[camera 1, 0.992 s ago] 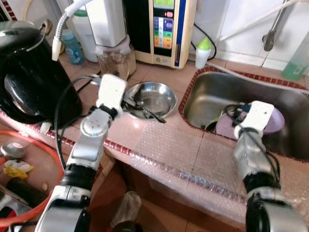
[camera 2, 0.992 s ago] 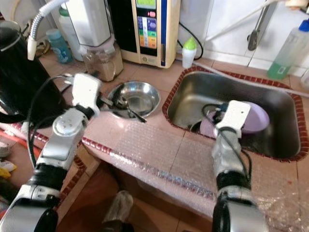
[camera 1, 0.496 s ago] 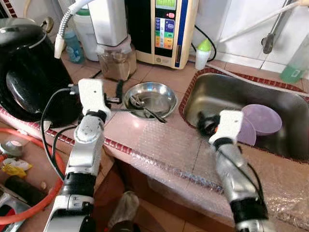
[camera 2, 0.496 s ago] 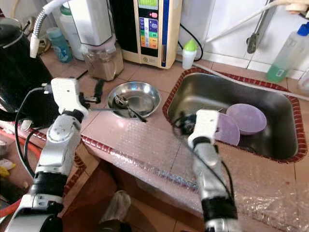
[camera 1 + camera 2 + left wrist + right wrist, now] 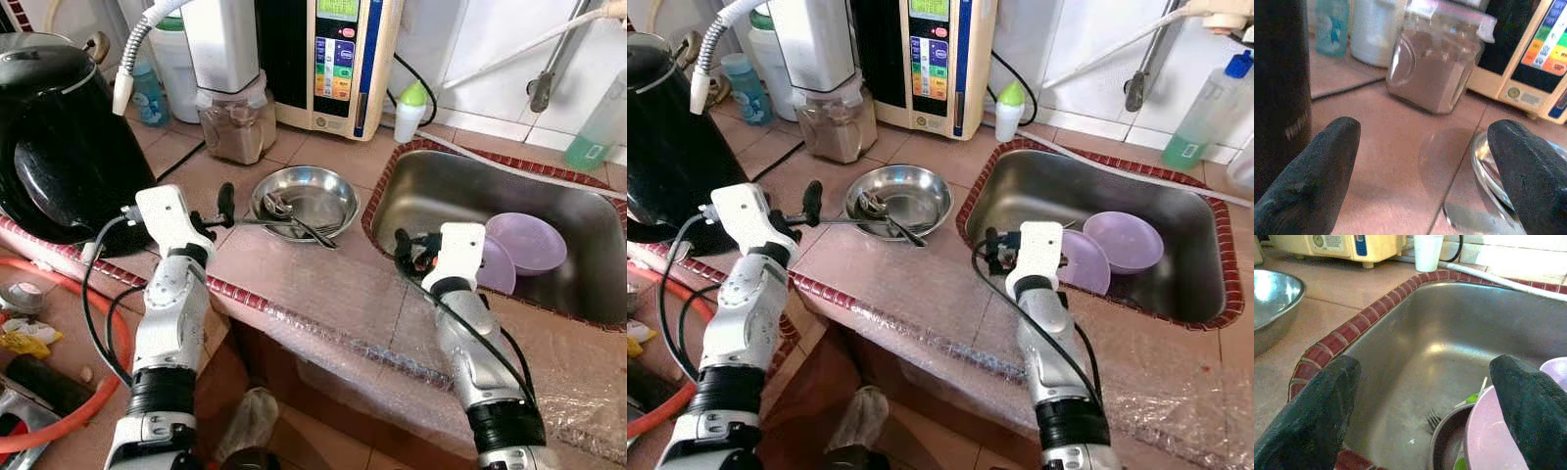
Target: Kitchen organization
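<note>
Left eye view, nearest first: my left tool [image 5: 223, 201] hangs spread and empty over the tiled bench [image 5: 323, 284], just beside the steel bowl [image 5: 306, 200] of spoons. My right tool [image 5: 404, 253], also spread and empty, hovers at the sink [image 5: 588, 211] rim, near two purple plates [image 5: 527, 243]. Beyond stand a brown-powder jar [image 5: 1437, 68] and a water ioniser [image 5: 338, 61]; its labels are unreadable.

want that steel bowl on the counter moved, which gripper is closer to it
Left. The left gripper hovers open beside the steel bowl, at its counter side. The right gripper is open at the sink's near edge, close to the purple plates.
</note>
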Controlling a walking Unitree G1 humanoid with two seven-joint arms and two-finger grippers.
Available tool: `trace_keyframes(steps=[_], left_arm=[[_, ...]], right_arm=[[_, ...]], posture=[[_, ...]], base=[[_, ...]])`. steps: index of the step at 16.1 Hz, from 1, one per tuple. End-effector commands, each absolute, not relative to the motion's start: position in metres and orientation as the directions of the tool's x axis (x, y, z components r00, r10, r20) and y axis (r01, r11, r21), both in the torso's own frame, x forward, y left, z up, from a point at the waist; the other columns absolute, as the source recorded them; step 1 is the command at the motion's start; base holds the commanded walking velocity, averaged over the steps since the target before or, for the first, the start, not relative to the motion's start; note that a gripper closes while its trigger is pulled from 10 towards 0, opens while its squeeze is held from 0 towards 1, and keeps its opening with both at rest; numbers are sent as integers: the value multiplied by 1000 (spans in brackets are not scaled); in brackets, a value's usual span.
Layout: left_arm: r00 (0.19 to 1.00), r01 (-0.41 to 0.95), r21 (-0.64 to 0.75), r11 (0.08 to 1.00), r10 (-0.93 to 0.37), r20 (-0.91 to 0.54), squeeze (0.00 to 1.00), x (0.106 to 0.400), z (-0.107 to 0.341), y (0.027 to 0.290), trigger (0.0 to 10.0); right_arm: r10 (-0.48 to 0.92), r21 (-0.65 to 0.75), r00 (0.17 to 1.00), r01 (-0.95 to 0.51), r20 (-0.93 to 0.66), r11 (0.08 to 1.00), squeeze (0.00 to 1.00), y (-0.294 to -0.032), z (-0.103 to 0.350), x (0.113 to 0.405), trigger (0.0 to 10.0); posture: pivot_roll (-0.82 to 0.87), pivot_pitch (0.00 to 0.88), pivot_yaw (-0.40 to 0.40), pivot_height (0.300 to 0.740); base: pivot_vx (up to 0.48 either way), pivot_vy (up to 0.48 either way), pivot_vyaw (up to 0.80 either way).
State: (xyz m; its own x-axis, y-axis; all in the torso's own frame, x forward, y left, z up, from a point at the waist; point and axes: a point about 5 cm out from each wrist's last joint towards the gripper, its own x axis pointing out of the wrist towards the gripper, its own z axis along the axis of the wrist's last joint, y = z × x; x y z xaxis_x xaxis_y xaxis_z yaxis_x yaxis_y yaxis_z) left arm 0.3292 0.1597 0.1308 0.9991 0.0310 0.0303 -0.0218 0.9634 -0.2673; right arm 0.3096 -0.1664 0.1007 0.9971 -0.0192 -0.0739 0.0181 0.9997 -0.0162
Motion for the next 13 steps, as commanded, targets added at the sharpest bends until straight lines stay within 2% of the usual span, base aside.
trace_keyframes(steps=[1,7,8,9,10,13], left_arm=[[999,-40,-303,952,41,-2,0,326,127,161,10000],[998,-4,-387,922,-19,-57,0,323,119,147,10000],[997,4,-400,916,-35,-68,0,323,117,144,8784],[995,5,-425,905,-45,-84,0,323,116,142,2353],[992,19,-441,897,-73,-105,0,322,113,139,0],[983,36,-499,866,-120,-138,0,323,111,131,0]], right_arm=[[-25,-9,999,25,-46,1000,0,-168,110,313,10000],[-30,-6,998,30,-54,1000,0,-166,108,311,10000],[-32,-6,998,31,-56,999,0,-166,108,311,10000],[-33,-7,998,33,-56,999,0,-166,108,311,10000],[-35,-9,998,34,-55,999,0,-166,108,311,10000],[-40,-13,998,39,-51,999,0,-167,109,312,10000]], posture=[[-33,0,26,740],[-37,0,36,740],[-39,0,37,740],[-39,0,37,740],[-40,0,39,740],[-41,0,41,740]], base=[[0,0,0],[0,0,0],[0,0,0],[0,0,0],[0,0,0],[0,0,0]])
